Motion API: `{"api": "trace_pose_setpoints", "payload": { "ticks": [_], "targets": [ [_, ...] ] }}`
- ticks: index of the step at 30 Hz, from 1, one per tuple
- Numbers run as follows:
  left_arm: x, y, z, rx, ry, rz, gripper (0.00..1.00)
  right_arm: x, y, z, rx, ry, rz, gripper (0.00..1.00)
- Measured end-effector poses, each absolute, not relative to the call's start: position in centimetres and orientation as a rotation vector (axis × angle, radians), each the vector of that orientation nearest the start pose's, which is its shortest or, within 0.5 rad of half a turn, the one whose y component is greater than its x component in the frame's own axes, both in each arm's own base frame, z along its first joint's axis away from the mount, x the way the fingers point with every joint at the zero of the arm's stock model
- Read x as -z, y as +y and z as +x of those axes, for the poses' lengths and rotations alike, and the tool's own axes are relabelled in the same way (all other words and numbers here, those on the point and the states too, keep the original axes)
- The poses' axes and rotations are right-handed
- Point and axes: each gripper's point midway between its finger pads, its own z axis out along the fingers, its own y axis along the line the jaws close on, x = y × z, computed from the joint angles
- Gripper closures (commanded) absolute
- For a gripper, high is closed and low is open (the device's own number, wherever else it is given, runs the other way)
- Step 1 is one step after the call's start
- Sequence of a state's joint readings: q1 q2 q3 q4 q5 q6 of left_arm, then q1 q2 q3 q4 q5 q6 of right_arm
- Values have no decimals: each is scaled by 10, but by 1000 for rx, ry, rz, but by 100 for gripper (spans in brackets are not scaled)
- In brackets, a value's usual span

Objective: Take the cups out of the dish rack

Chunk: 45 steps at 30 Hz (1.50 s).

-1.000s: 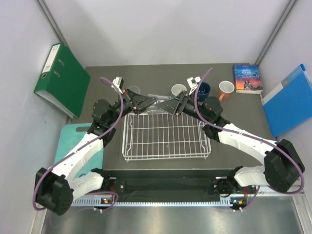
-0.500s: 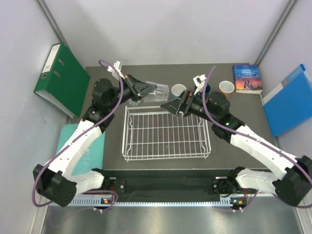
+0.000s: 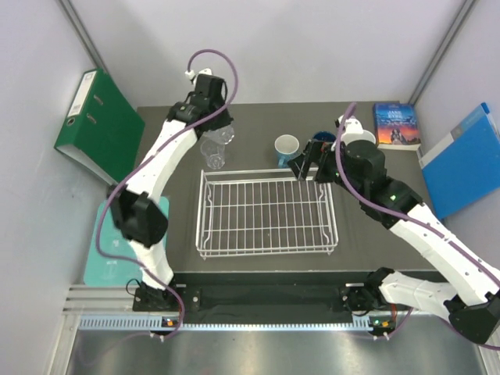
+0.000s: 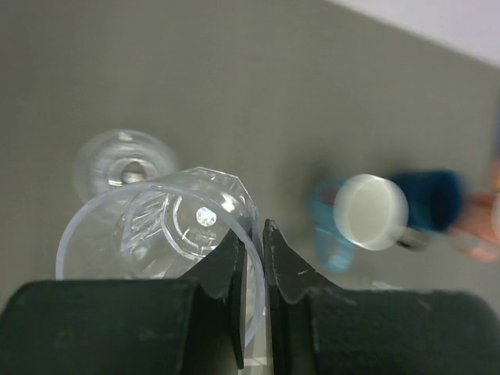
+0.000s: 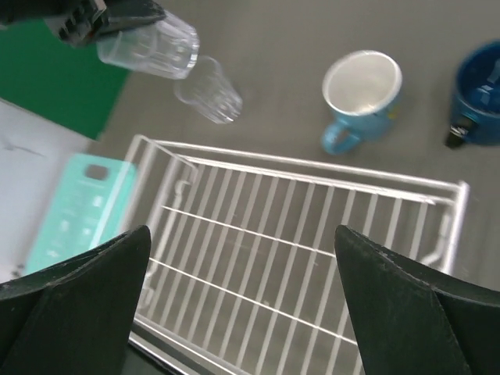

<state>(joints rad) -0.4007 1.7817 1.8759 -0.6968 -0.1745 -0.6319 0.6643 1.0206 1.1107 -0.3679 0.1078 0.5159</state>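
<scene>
One standing tumbler (image 3: 212,158), light blue mug (image 3: 287,147) behind dish rack (image 3: 266,251); binder (image 3: 98,125) left

In the left wrist view the light blue mug (image 4: 367,211), the dark blue mug (image 4: 431,199) and the pink mug (image 4: 481,226) are blurred; the right edge cuts off the pink mug. The left hand (image 4: 251,234) covers part of the near rim of the gripped glass (image 4: 156,234).

Open gap between standing tumbler (image 3: 212,158) and light blue mug (image 3: 286,147), dish rack (image 3: 266,212) nearer
</scene>
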Motion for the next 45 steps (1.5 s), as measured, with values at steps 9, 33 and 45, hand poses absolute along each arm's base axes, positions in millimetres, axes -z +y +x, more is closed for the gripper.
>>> {"api": "trace_pose_setpoints", "payload": {
  "ticks": [9,33,45],
  "targets": [
    [-203,-152,509,-129,2341,-212,100,-289,190,270,-523,2003,-100,0],
    [-153,-153,524,-162,2407,-168,100,-273,178,270,-391,2047,-199,0],
    [-138,-156,528,-148,2417,-170,21,-270,178,271,-380,2055,-211,0]
  ]
}}
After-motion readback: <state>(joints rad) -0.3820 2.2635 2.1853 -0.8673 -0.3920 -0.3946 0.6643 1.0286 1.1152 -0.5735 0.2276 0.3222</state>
